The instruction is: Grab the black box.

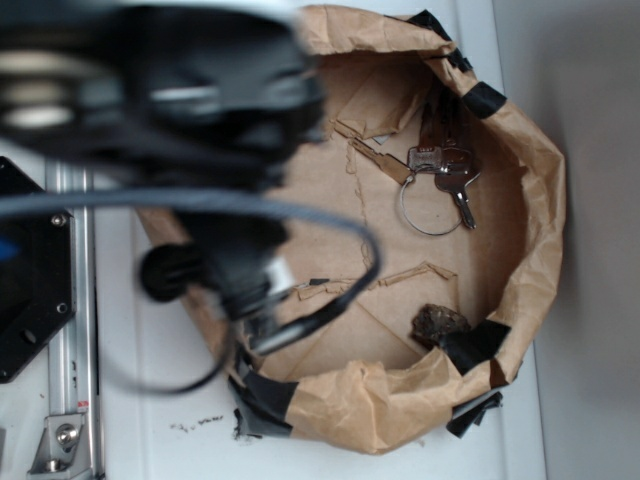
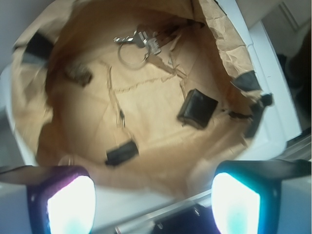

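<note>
A: Wrist view first: the small glossy black box with rounded edges [image 2: 197,108] lies on the floor of the crumpled brown paper basin [image 2: 146,161], toward its right side, tilted, close to the paper wall there.

B: And the gripper [image 2: 151,204]?

A: Its two pale, glowing finger pads [image 2: 71,204] sit at the bottom corners of that view, wide apart with nothing between them, so it is released. It hangs above the near rim, well apart from the box.

B: What else is inside?

A: A bunch of silver metal keys on a ring [image 2: 137,43] at the far side, a small rough dark-brown lump [image 2: 78,74] to the left, and a short black tape strip [image 2: 122,152] stuck on the paper floor near the middle.

B: The exterior view?

A: The blurred black robot arm [image 1: 200,120] covers the basin's left half; the box is hidden there. The keys [image 1: 440,180] and the lump [image 1: 438,322] show.
</note>
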